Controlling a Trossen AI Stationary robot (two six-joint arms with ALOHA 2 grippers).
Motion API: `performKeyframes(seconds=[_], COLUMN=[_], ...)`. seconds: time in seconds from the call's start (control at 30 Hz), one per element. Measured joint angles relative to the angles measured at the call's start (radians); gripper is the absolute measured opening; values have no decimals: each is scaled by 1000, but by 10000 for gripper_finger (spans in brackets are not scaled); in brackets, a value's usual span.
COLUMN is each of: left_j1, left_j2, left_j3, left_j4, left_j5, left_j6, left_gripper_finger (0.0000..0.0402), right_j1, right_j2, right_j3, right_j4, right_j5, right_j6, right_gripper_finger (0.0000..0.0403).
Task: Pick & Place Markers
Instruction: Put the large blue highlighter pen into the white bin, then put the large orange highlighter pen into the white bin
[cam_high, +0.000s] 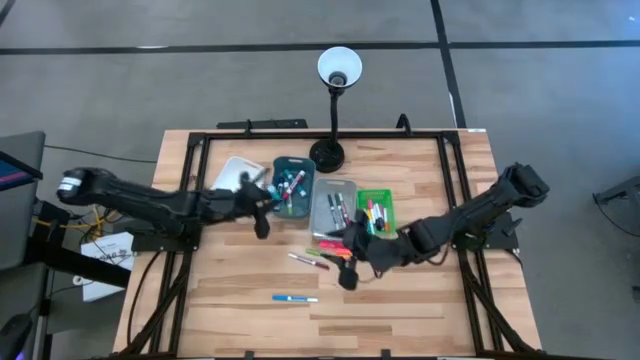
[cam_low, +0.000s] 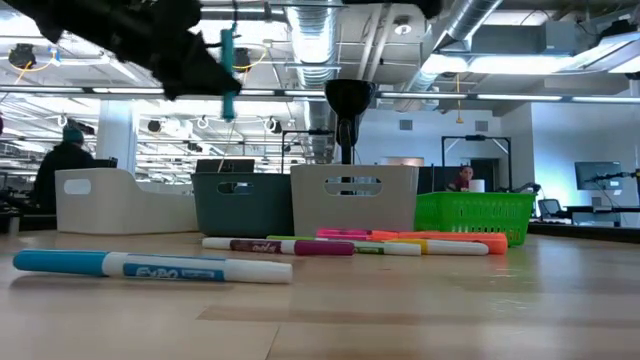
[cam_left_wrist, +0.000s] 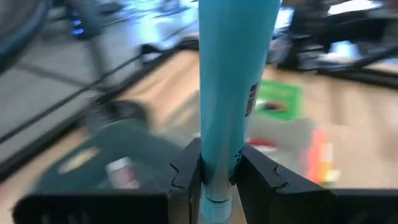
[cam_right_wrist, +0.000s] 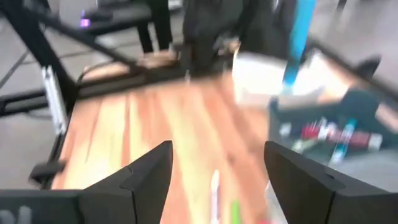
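Left gripper: I have the left gripper (cam_left_wrist: 219, 177) clamped on a teal marker (cam_left_wrist: 233, 93), fingers pinching its lower end so the barrel stands upright between them (the low view shows it hanging high above the trays).
Where it hangs: over the table's left half, just beside the dark teal tray (cam_high: 281, 166) and the white tray (cam_high: 232, 170).
Right gripper: my right gripper (cam_right_wrist: 217, 180) has its two fingers spread wide with nothing between them; it hangs high over the bare wood near the loose markers.
Loose markers: a small cluster (cam_high: 318, 256) of pink, orange and green ones lies on the table in front of the trays, close to the right gripper.
Lone marker: one blue-capped marker (cam_high: 295, 298) lies flat nearer the front edge, well apart from the cluster.
Trays: four stand in a row — white, dark teal, grey tray (cam_high: 321, 202) and green basket (cam_high: 375, 195).
Sorted markers: several lie in the dark teal tray, a few in the grey one, more in the green basket (I cannot count them).
Lamp: a black desk lamp (cam_high: 336, 72) stands behind the trays.
Background: a person (cam_low: 62, 160) sits far off beyond the table.
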Motion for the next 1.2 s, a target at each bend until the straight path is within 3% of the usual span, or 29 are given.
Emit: performKeyframes(seconds=[0.2,0.33,0.43,0.67,0.97,1.2], left_j1=[137,262,364,516,571,571], left_j2=[-203,-235,-212,-80,81,98], left_j3=[0,0,0,0,0,0], left_j4=[-413,-632,-729,-756,-748,-672], left_j5=[-47,-45,24,207,217,217], left_j6=[-160,-267,-311,-305,-235,-152], left_gripper_finger=[72,76,81,78,112,130], right_j1=[72,89,78,53,53,53], right_j2=[25,52,56,56,56,56], right_j3=[0,0,0,-1,0,0], right_j4=[-86,-78,-75,-39,-32,-32], right_j5=[0,0,0,0,-4,-4], right_j6=[109,102,102,102,102,101], right_gripper_finger=[236,226,220,206,192,182])
